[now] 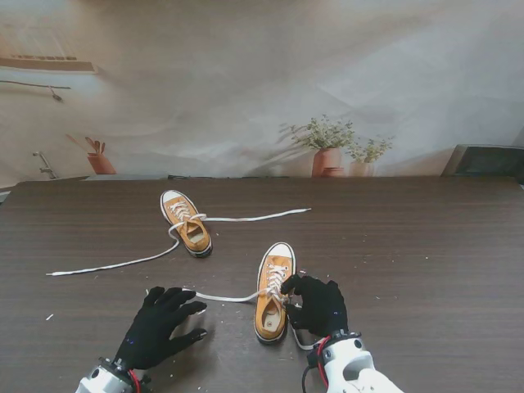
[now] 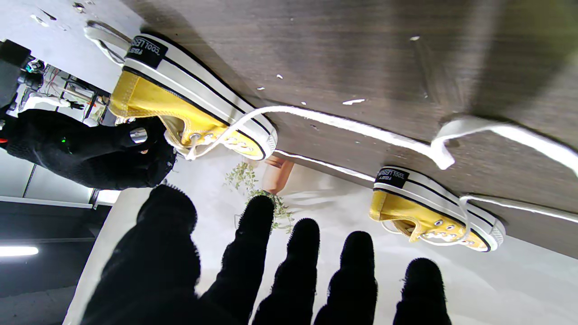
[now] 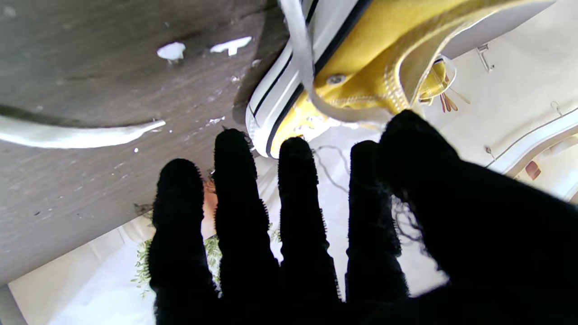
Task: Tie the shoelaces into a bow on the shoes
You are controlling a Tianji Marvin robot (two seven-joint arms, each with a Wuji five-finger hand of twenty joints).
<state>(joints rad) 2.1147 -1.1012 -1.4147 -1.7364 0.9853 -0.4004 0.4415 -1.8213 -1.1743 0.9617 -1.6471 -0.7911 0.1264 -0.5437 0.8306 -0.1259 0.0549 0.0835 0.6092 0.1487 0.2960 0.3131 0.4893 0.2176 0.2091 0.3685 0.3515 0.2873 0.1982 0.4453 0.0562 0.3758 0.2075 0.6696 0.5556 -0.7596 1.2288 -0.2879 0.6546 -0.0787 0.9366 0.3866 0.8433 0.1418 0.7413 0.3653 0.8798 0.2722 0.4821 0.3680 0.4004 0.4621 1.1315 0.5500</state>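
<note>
Dark wood-grain surface (image 1: 426, 246) carries two yellow sneakers with untied white laces. One sneaker (image 1: 273, 292) lies just beside the right hand (image 1: 318, 304), whose thumb and fingertips sit at its lacing; whether they pinch a lace cannot be told. Its lace (image 1: 225, 297) runs across toward the left hand (image 1: 160, 325), which hovers nearby with fingers spread, holding nothing. Farther from both hands lies the second sneaker (image 1: 186, 223), its long laces (image 1: 115, 264) trailing out to either side.

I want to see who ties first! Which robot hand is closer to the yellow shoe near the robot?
Right. The right hand sits right against the near shoe, by its laces. The left hand hovers apart above the table, off to the shoe's left.
</note>
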